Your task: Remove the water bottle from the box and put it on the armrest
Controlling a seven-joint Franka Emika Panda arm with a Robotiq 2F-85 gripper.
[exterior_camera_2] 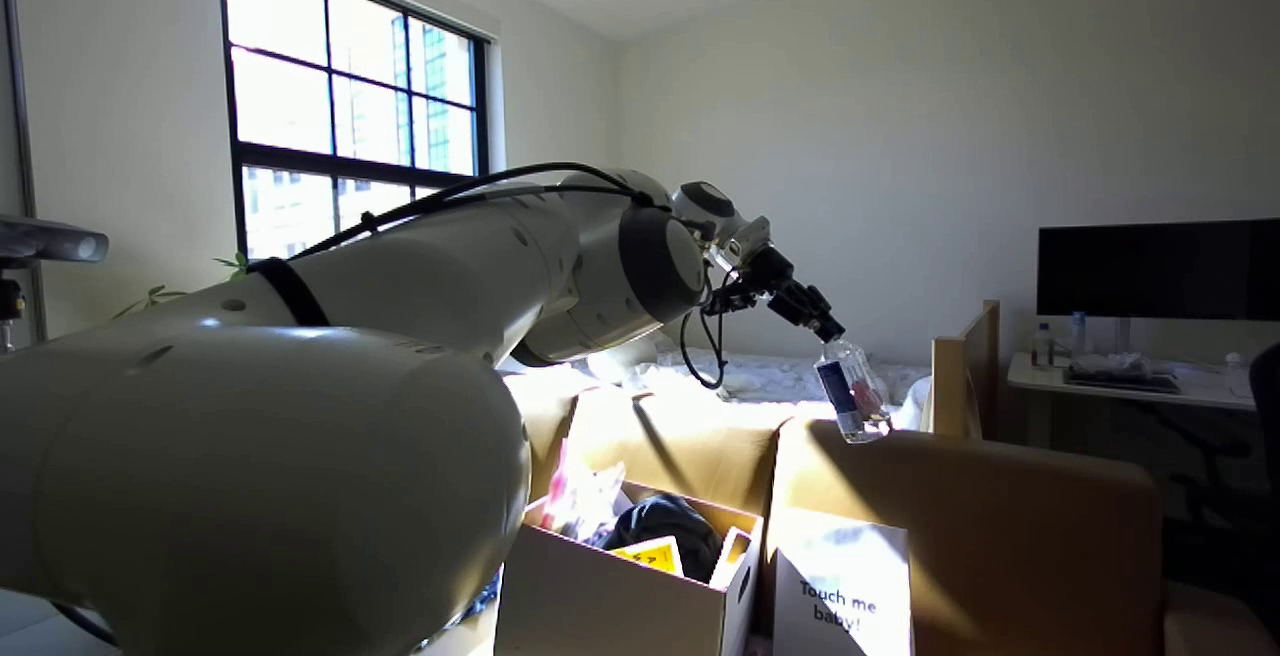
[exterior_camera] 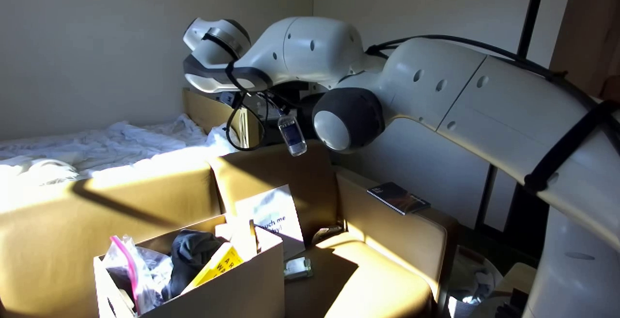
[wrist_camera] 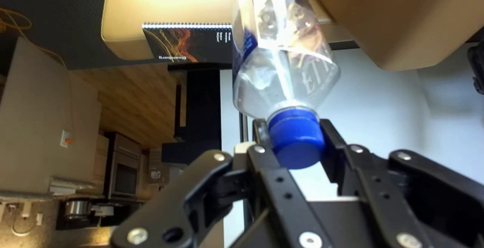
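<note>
The water bottle is clear plastic with a blue cap and dark blue label. It hangs tilted, cap up, in both exterior views (exterior_camera: pixel 292 135) (exterior_camera_2: pixel 852 391), and shows large in the wrist view (wrist_camera: pixel 283 74). My gripper (wrist_camera: pixel 294 130) is shut on its cap; in an exterior view the gripper (exterior_camera_2: pixel 828 328) is high near the sofa back. The bottle is out of the cardboard box (exterior_camera: pixel 242 284), which also shows in an exterior view (exterior_camera_2: pixel 610 591). The tan armrest (exterior_camera: pixel 407 240) is below and right of the bottle there; it also shows in the wrist view (wrist_camera: pixel 128 40).
A dark spiral notebook (exterior_camera: pixel 398 198) lies on the armrest. The sofa backrest (exterior_camera: pixel 310 172) rises below the bottle. A white sign (exterior_camera: pixel 278 221) stands beside the box. A small item (exterior_camera: pixel 297 268) lies on the seat. A wooden panel (exterior_camera_2: pixel 955 386) stands behind the sofa.
</note>
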